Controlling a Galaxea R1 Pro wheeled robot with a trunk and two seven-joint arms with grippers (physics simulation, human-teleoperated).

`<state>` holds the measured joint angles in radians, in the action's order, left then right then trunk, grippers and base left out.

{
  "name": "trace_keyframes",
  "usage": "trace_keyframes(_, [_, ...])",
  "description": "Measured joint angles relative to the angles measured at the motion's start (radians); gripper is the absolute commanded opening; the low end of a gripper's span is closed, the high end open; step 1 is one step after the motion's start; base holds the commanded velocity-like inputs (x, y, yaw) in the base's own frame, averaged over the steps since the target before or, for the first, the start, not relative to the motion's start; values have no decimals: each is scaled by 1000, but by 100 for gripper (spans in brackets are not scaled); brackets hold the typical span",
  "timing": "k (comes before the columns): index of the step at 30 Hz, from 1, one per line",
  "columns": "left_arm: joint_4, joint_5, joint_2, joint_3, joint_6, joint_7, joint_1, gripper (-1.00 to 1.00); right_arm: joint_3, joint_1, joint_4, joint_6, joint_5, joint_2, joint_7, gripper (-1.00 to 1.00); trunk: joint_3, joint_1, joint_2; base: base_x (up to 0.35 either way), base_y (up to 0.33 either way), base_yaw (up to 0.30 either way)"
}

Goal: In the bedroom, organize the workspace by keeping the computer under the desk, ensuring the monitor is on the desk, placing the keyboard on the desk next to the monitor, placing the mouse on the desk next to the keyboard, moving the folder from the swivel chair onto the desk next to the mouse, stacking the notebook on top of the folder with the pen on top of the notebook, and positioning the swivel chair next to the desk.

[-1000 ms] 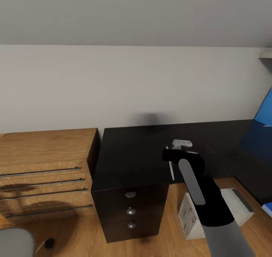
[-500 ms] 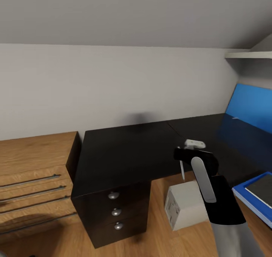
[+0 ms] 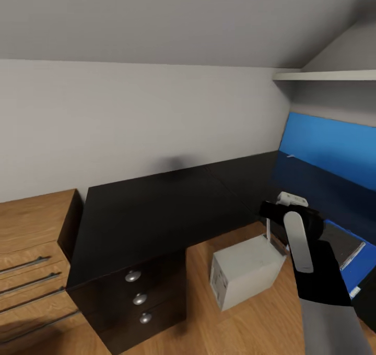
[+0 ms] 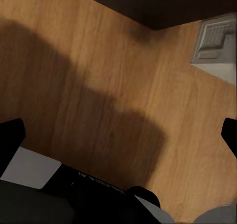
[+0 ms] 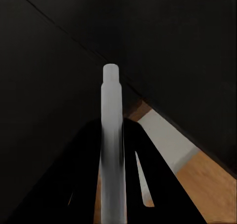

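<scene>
Only faint illegible lettering [image 4: 94,181].

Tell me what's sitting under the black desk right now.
Under the desk, the light grey computer stands on the wood floor, beside the drawer unit. The right arm covers its far corner, and the space behind it is hidden by the desktop.

A light-wood dresser [image 3: 31,240] stands on the wooden floor [image 3: 245,318], beside the black desk.
</scene>
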<state>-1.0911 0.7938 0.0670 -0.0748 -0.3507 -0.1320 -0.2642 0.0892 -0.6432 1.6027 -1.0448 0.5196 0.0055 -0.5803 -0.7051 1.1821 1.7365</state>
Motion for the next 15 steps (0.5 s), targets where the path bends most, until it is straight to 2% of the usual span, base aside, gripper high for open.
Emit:
trace_keyframes(6, [9,0,-2,10,-3,3,4,100,48,-6,-2,0,-1,0,-1,-100,0,0,0,0,0,-298])
trace_keyframes(15, [28,0,-2,15,0,3,5,100,65,-8,1,0,-2,0,-3,-100,0,0,0,0,0,-298])
